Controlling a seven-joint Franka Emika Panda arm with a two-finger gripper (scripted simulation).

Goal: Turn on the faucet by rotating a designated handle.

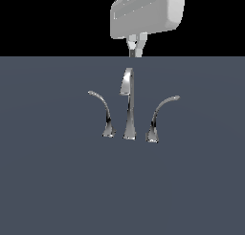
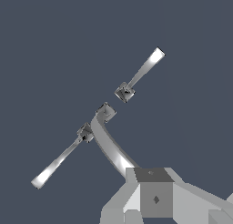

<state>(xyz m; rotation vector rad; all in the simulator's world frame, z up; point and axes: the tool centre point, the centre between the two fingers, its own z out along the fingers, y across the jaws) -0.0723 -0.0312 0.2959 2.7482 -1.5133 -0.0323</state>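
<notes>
Currently gripper [image 1: 135, 47] hangs above the faucet spout [image 1: 128, 105], touching nothing; finger spread can't be told. Handle [image 1: 160, 115] stands on the spout's exterior-view right, apart.

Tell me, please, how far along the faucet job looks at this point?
Nothing looks done yet. The claw hangs high above the faucet's spout, touching nothing and holding nothing; whether it is open or shut cannot be told. The handle, arching toward the exterior view's right, stands untouched, apart from the claw. Left to do: come down beside that lever, make contact near its flat tip, and rotate it.
</notes>
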